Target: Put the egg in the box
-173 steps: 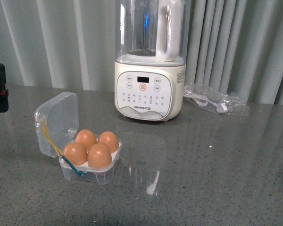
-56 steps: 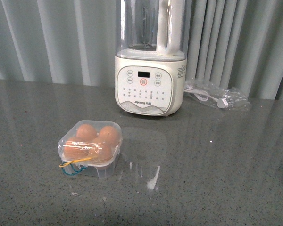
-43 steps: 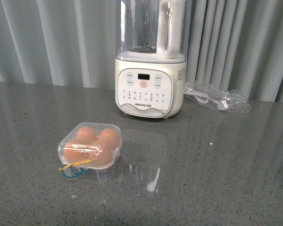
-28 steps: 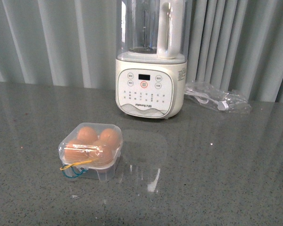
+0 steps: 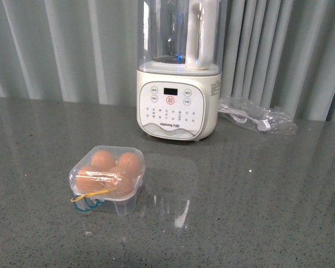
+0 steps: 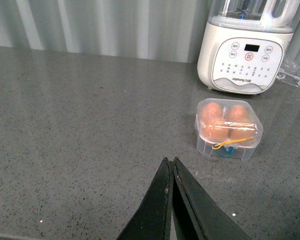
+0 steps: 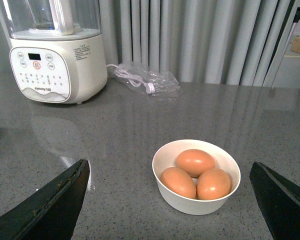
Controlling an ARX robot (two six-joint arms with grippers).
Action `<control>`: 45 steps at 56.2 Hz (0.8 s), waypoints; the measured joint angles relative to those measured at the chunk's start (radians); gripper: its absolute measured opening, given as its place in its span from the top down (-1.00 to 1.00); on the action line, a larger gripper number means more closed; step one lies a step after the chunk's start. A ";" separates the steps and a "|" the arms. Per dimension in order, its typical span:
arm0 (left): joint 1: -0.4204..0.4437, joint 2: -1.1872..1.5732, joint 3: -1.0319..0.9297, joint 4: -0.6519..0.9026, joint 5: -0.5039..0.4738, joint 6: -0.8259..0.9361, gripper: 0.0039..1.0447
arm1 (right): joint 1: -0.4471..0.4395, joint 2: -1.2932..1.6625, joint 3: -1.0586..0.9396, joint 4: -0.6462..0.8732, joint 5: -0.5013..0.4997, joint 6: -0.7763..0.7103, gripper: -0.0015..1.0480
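Note:
The box (image 5: 107,178) sits on the grey table with its clear lid down over several brown eggs, its yellow and blue rubber bands at its front corner. It also shows in the left wrist view (image 6: 229,129). My left gripper (image 6: 170,161) is shut and empty, held above the table, apart from the box. My right gripper (image 7: 170,172) is wide open and empty. Beyond it a white bowl (image 7: 160,182) holds three brown eggs (image 7: 195,162). Only the right gripper's dark tip shows in the front view, at the right edge.
A tall cream blender (image 5: 177,78) with a clear jug stands behind the box. A crinkled clear plastic bag (image 5: 257,117) with a white cable lies to its right. Grey curtains hang along the table's back edge.
The box's lid, which stood open earlier, is down over the eggs. A dark object at the left edge has left the front view. Over the last second nothing has moved.

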 joint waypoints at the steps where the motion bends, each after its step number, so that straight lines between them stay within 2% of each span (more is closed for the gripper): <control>1: 0.000 -0.002 -0.002 0.000 0.000 0.000 0.94 | 0.000 0.000 0.000 0.000 0.000 0.000 -0.86; 33: 0.000 -0.051 -0.033 0.009 0.002 0.002 0.92 | 0.000 0.000 0.000 0.000 0.000 0.000 -0.86; 41: 0.000 -0.051 -0.033 0.009 0.002 0.003 0.38 | 0.000 0.000 0.000 0.000 0.000 0.000 -0.86; 45: 0.000 -0.051 -0.033 0.009 0.002 0.003 0.18 | 0.000 0.000 0.000 0.000 0.000 0.000 -0.86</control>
